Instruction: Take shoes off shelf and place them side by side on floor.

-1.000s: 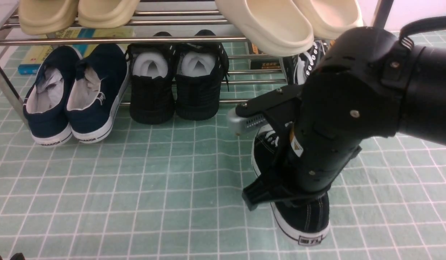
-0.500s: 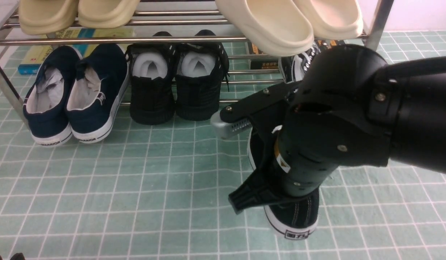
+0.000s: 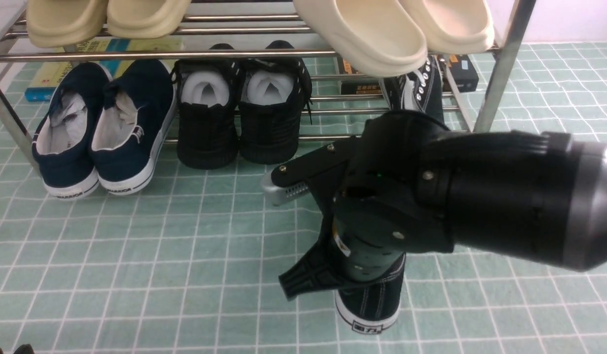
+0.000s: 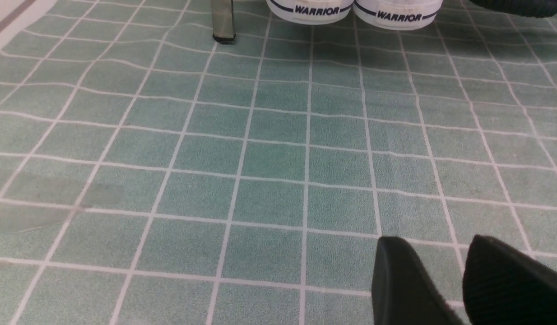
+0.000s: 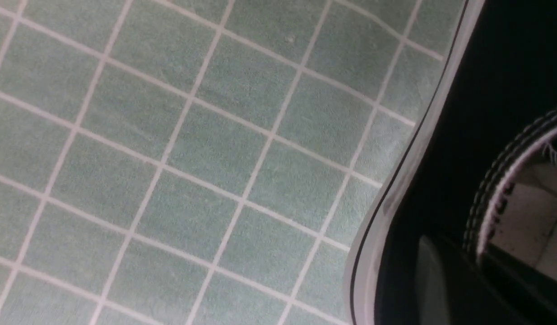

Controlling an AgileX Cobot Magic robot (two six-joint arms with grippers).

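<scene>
Shifts leftward with one shoe (image 3: pixel 375 300) clenched in right tool (image 5: pixel 450 248), left tool (image 4: pixel 434 239) released, leaving mate (image 3: pixel 431 98) to take off shelf (image 3: pixel 501 73) and pairing on floor (image 3: pixel 200 255).

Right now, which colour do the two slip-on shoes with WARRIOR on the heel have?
The slip-on shoes are navy blue; the front view shows it best.
</scene>
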